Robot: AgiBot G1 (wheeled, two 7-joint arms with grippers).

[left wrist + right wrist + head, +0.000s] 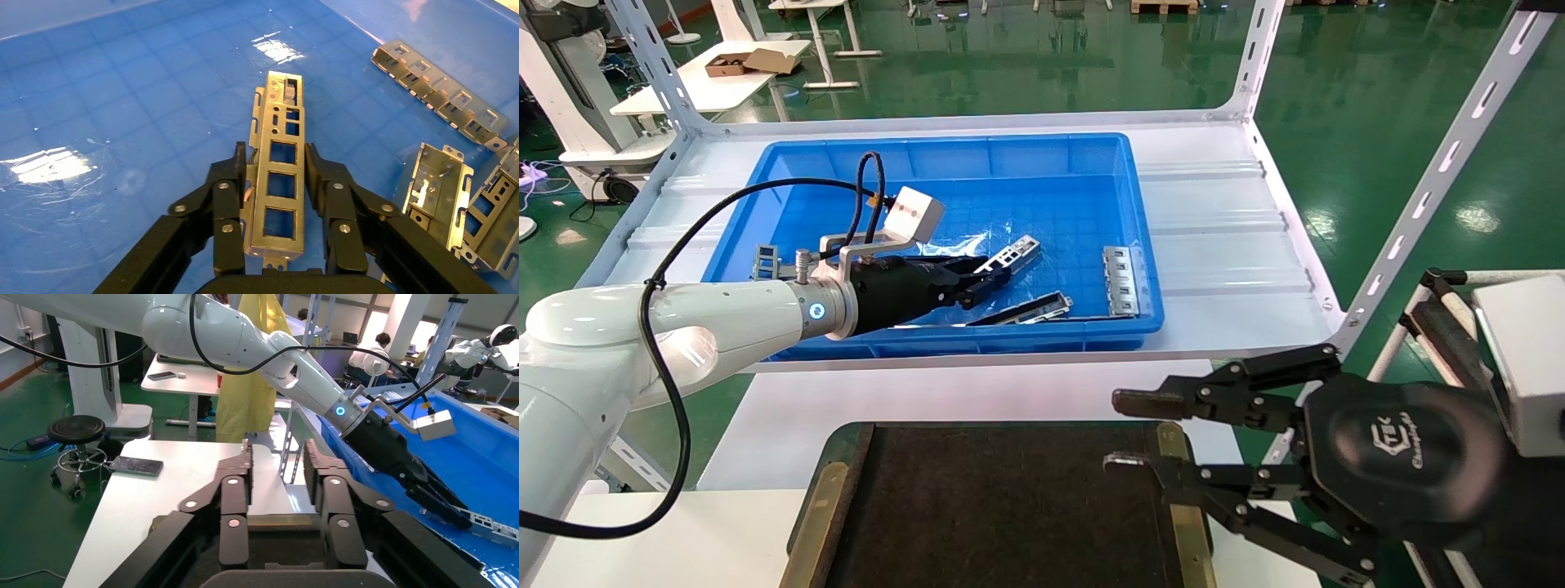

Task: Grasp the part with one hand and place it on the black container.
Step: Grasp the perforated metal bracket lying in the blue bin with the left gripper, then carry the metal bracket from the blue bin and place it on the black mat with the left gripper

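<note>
Left gripper (275, 184): reaching down into the blue bin (789, 175), jaws narrowed around the part (278, 177); both black fingers (227, 202) sit along its long edges. Held or only bracketed, I'd say only bracketed, jaws still closing.

Part: between the fingers, lengthwise along the claw's axis, its far end pointing away past the fingertips. Slim bar of bright folded sheet metal, a row of square cut-outs down the face, small tabs on the edges. From the head view it looks tilted up off the bin floor, but I cannot be certain.

Just beside the claw: other metal cages (440, 184) to one side, and a longer multi-bay cage strip (437, 86) farther out beyond the fingertips; all dull silver stampings.

Bin floor: glossy blue plastic, moulded grid, strong glare patches.

Black container (1001, 506): well behind the left claw, nearest the robot's body; flat tray, matte dark top, dull gold-olive side rim. No part shows on it.

Right gripper (1128, 433): parked above the tray's right rim, jaws partly closed, nothing in them.

Progress: reach looks done, closing is under way; lifting out of the bin, carrying back to the tray and releasing all remain.
</note>
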